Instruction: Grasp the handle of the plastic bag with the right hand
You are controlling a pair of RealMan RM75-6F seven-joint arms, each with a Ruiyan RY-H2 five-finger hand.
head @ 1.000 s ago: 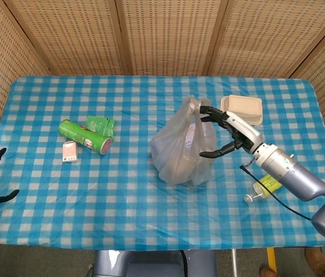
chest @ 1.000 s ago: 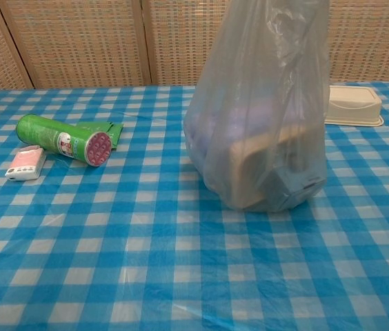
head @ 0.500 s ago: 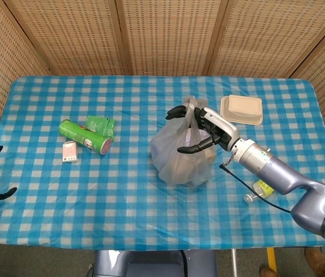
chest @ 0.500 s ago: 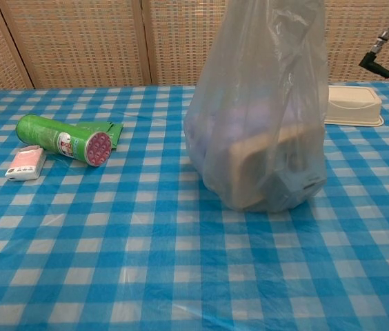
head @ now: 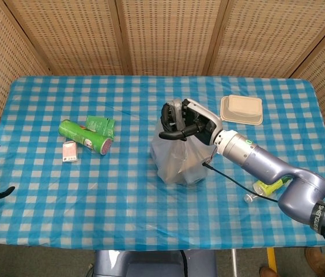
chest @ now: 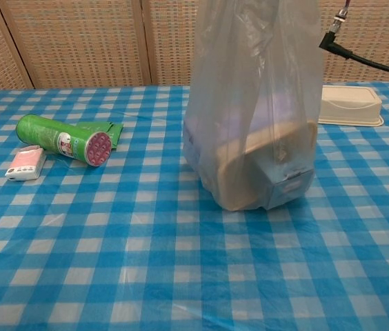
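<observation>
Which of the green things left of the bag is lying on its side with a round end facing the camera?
The green can, a long cylinder lying on its side with its reddish round end showing. The green packet behind it is flat and has no round end.

The plastic bag [head: 181, 151] stands at the table [head: 151, 219] centre. Left of it lie the canister [head: 84, 137], pouch [head: 99, 124] (behind) and small box [head: 69, 152]. Right of it: the lidded container [head: 242, 109] and bottle [head: 266, 188].
</observation>
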